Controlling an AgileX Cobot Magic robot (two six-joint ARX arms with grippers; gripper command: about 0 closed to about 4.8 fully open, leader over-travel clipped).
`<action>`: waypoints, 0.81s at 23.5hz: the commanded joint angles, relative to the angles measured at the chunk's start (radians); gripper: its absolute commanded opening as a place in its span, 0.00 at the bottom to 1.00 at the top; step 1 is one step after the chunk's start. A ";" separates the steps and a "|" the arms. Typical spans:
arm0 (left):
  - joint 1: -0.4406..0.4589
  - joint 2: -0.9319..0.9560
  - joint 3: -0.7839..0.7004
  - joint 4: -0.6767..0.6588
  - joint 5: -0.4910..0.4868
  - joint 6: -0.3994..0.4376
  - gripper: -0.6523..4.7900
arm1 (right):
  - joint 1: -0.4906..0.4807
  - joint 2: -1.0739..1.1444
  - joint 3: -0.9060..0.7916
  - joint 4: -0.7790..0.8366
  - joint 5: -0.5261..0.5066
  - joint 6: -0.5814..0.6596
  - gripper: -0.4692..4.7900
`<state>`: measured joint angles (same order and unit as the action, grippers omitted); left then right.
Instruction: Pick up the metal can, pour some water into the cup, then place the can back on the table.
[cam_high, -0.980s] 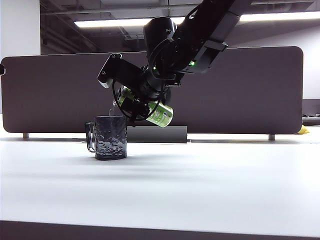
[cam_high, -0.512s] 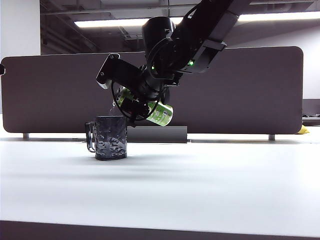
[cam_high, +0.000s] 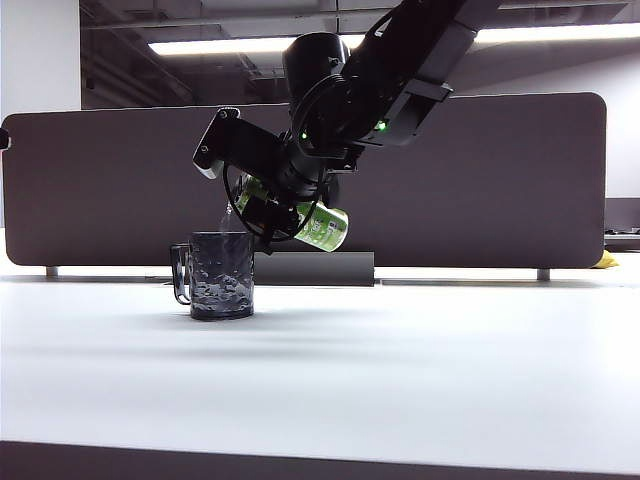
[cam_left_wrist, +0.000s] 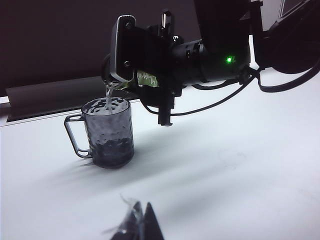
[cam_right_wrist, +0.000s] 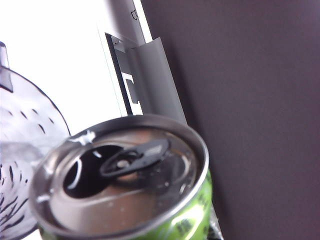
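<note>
Metal can (cam_high: 318, 226) tilted over cup (cam_high: 221, 275), pinched by right hand (cam_high: 275, 212); left hand (cam_left_wrist: 141, 223) pressed together above white table (cam_high: 400, 360).

White table (cam_high: 420, 370) w/ only the dark glass cup (cam_high: 221, 275) upright on it, left of centre.

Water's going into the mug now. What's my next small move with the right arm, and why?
Probably hold the tilt briefly: the right gripper has the metal can tipped over the cup, a thin stream of water lands inside, and the cup looks only partly filled. The left gripper rests low, closed.
</note>
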<state>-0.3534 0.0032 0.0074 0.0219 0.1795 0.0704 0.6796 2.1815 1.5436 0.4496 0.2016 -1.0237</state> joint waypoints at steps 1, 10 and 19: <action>0.001 0.001 0.001 0.010 0.001 -0.003 0.11 | 0.003 -0.011 0.011 0.047 0.007 -0.025 0.57; 0.001 0.001 0.001 0.010 0.001 -0.003 0.11 | 0.004 -0.011 0.011 0.047 0.006 -0.025 0.57; 0.001 0.001 0.001 0.010 0.001 -0.003 0.11 | 0.005 -0.011 0.011 0.047 0.007 -0.047 0.57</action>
<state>-0.3534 0.0029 0.0074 0.0219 0.1795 0.0704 0.6811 2.1815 1.5436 0.4496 0.2020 -1.0611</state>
